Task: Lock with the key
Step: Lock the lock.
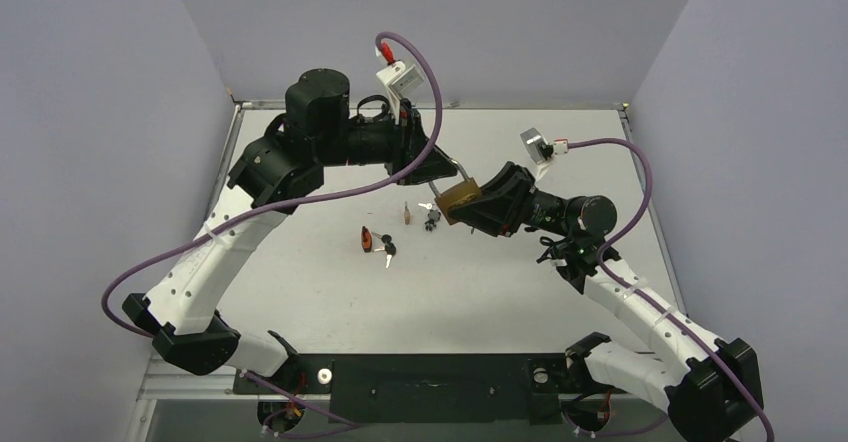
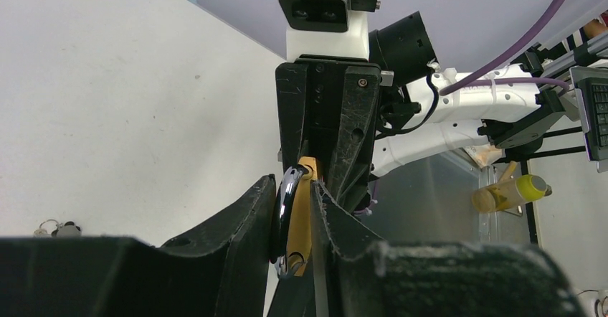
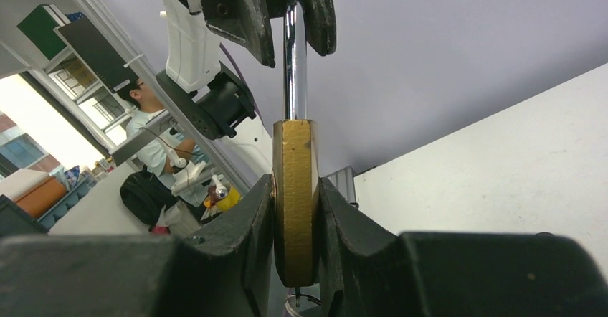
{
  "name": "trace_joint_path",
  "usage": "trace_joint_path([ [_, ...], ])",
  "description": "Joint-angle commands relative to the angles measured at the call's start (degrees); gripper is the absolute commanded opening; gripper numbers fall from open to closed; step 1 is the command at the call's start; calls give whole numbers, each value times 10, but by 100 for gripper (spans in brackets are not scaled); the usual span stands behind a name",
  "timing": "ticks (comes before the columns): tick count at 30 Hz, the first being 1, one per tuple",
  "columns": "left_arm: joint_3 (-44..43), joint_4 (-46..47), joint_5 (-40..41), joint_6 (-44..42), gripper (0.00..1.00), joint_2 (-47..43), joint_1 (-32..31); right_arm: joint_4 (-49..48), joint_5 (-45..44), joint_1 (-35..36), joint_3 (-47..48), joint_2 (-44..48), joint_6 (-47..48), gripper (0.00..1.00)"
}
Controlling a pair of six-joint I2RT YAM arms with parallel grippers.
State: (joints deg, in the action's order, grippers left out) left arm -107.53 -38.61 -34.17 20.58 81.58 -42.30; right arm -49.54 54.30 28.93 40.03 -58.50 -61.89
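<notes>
Two-handed hold: the right gripper [image 3: 295, 195] clamps the lock [image 1: 461, 199] body. At 10 o'clock, the left gripper [image 2: 292, 191] pinches its shackle [image 3: 295, 59]

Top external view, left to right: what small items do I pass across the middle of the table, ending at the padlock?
Small orange-red object → small bunch of dark-headed silver keys → tiny brown piece → small cluster of dark-and-silver keys → square brass-coloured padlock with its silver shackle.
</notes>
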Motion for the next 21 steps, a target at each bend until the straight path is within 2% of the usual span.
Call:
trace_joint_path([
  [1, -28, -15, -52, 2, 20, 1, -2, -25, -40, -2, 41, 15, 16, 0],
  [15, -37, -57, -58, -6, 14, 19, -2, -2, -41, -2, 49, 17, 32, 0],
  [17, -39, -59, -52, -7, 8, 19, -2, 8, -41, -2, 51, 18, 38, 0],
  [18, -40, -59, -47, -8, 1, 18, -2, 12, -41, -2, 52, 18, 45, 0],
  [21, -41, -50, -37, -6, 0, 14, -2, 38, -45, -2, 55, 20, 61, 0],
])
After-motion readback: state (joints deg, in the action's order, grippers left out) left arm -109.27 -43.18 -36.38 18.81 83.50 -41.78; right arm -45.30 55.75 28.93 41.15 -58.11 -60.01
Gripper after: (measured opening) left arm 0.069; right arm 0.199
